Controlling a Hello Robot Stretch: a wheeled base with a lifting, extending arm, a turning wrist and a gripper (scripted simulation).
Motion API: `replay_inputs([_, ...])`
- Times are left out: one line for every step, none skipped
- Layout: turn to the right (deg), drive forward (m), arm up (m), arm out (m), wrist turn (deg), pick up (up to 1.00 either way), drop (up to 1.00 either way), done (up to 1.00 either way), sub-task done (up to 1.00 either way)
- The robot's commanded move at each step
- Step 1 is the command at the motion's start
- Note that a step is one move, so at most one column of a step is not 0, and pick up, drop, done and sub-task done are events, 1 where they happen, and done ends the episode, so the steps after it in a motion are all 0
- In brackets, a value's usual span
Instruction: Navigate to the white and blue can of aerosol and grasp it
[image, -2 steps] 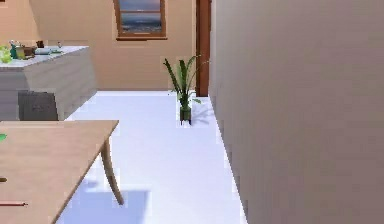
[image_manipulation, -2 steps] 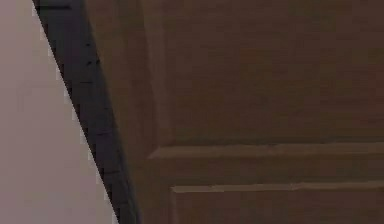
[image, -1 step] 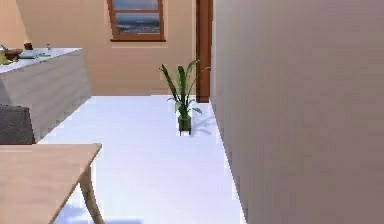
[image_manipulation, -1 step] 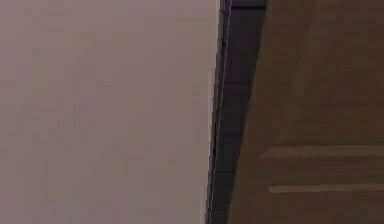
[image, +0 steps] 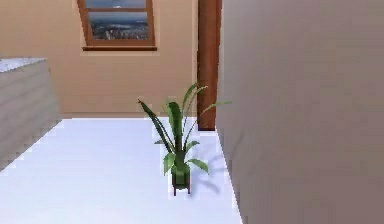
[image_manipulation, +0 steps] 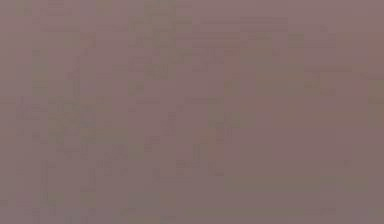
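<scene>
Green potted plant (image: 178, 148) stands on pale floor (image: 90, 172) beside grey wall (image: 310, 100)

In the arm side view a plain wall (image_manipulation: 192, 112) of dull grey-brown faces the camera. Its surface is flat, matte and even in tone from left to right and top to bottom, with a faint fine speckle.
</scene>
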Motion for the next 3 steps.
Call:
replay_inputs([-9.0, 0.00, 0.00, 0.00, 0.0, 0.00, 0.00, 0.00, 0.00])
replay_inputs([0.0, 0.20, 0.00, 0.00, 0.0, 0.00, 0.00, 0.00, 0.00])
replay_inputs([-42.0, 0.00, 0.00, 0.00, 0.0, 0.00, 0.00, 0.00, 0.00])
